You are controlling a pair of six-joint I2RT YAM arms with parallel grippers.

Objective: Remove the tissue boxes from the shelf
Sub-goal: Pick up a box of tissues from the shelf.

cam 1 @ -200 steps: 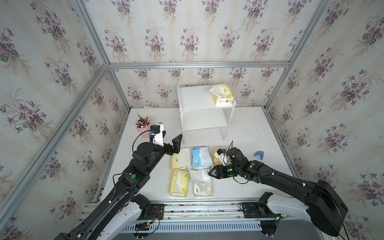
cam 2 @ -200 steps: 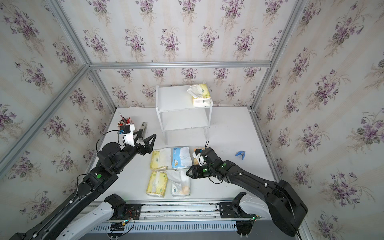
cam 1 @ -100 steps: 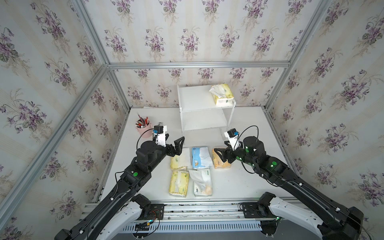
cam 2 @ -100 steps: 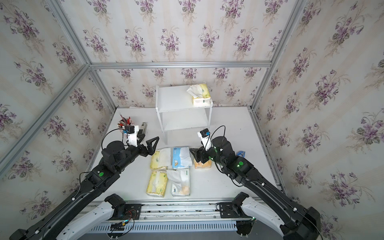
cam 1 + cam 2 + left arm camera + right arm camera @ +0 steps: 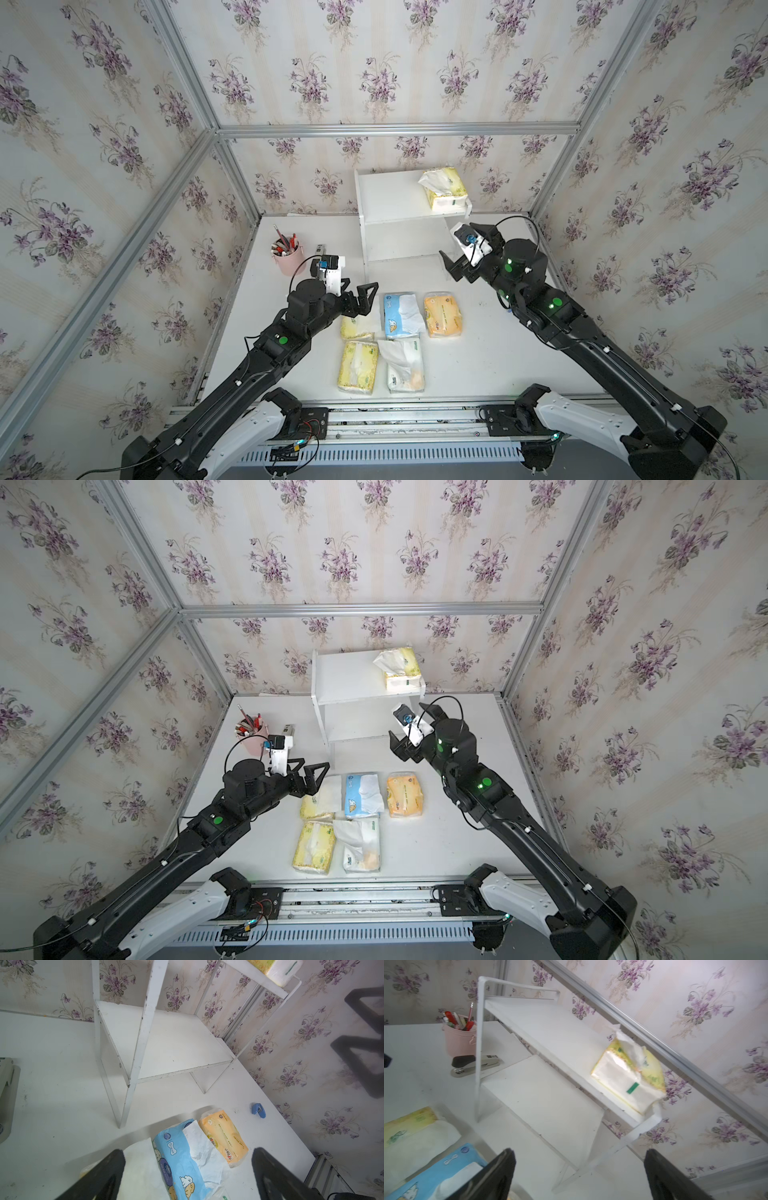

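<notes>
1. In both top views the pack count was six. Only one sat on the shelf [image 5: 390, 195]: the top-board yellow pack [image 5: 445, 190], at the right end of the upper board, with tissue poking out.
2. The other five lay on the white tabletop [image 5: 498, 353] in front of the shelf, in two rows. The back-row yellow pack [image 5: 354, 329], blue-and-white pack [image 5: 399, 313] and orange pack [image 5: 442, 314] were side by side. The front yellow pack [image 5: 358, 368] and white pack [image 5: 405, 365] were nearer the robot's base.
3. There was also one pink pen cup [image 5: 289, 264] and one stapler [image 5: 320, 249] just beside it, both left of the shelf. The walls were purple-flower wallpaper with aluminium bars along the corners.
4. The left pincer [image 5: 360, 291] hung over the back-row yellow pack, spread wide and holding nothing. The right pincer [image 5: 457, 240] was just in front of the shelf's right end, also spread and empty.
5. In the left wrist view, both fingers stood far apart. Between them, down on the tabletop, were the blue-and-white and orange packs right beside each other. The blue wrapper had cartoon dogs and a little bone icon, and the print on both was too small to read. One small blue clip [image 5: 258, 1110] lay alone near the wall.
6. In the right wrist view, the fingers were wide again with the shelf ahead. The top-board yellow pack showed one green label strip, but I couldn't make out any wording. The pen cup showed left of the shelf's left post, and the stapler partly behind that post.
</notes>
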